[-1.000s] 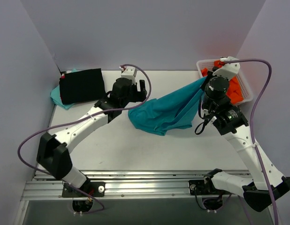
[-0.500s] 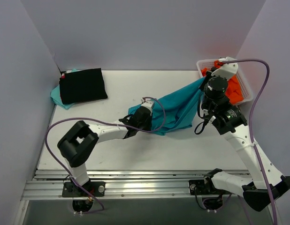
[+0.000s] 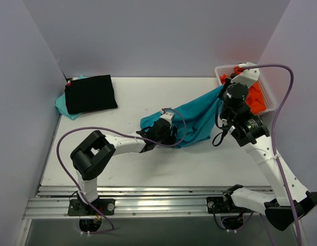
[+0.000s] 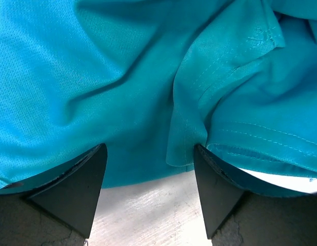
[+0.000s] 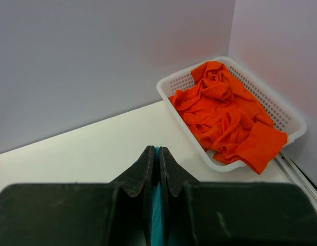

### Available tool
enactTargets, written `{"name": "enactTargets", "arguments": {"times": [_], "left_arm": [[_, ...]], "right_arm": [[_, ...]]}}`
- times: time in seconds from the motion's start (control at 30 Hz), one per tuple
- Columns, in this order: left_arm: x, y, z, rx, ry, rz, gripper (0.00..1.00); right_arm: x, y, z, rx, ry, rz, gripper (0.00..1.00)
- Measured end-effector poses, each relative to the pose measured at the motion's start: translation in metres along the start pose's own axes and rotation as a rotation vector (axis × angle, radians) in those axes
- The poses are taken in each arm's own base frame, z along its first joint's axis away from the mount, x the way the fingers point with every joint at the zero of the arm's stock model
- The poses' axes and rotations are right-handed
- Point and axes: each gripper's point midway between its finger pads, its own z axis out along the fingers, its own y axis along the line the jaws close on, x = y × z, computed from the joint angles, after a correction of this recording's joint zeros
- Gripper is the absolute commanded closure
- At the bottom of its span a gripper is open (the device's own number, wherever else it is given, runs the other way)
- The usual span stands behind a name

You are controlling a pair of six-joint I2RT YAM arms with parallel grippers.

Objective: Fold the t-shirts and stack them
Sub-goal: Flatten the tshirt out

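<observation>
A teal t-shirt (image 3: 192, 120) hangs from my right gripper (image 3: 223, 88) and drapes down to the table's middle. The right gripper (image 5: 158, 154) is shut on a thin edge of this teal cloth. My left gripper (image 3: 166, 134) lies low at the shirt's near hem, open, with the teal cloth (image 4: 122, 87) just beyond its fingertips (image 4: 99, 151) and bare table between them. A folded black t-shirt (image 3: 90, 94) lies on a teal one (image 3: 62, 106) at the far left. Orange t-shirts (image 5: 225, 118) fill the basket.
The white mesh basket (image 3: 267, 89) stands at the far right corner, also in the right wrist view (image 5: 169, 87). Grey walls close in the back and both sides. A metal rail (image 3: 148, 197) runs along the near edge.
My left arm has swung from the far middle of the table down to the teal shirt's near hem, then crept slightly right. The right gripper has held the shirt in place.
</observation>
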Motion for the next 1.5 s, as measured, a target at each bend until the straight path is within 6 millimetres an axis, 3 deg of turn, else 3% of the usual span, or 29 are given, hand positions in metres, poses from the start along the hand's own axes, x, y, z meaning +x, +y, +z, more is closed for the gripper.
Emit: {"name": "enactTargets", "arguments": {"times": [0.33,0.63,1.1,1.5], "left_arm": [[-0.003,-0.013,-0.009,0.004,-0.022,0.026,0.25],[-0.025,-0.036,-0.030,0.039,-0.084,0.047,0.26],[-0.028,-0.038,-0.030,0.031,-0.089,0.053,0.31],[0.008,-0.026,-0.003,-0.013,-0.004,0.078,0.34]], "right_arm": [[0.003,0.003,0.001,-0.009,0.007,0.002,1.00],[0.003,0.004,0.002,-0.016,0.009,0.008,1.00],[0.003,0.002,0.003,-0.012,0.009,0.015,1.00],[0.007,0.003,0.007,-0.011,0.019,0.009,1.00]]}}
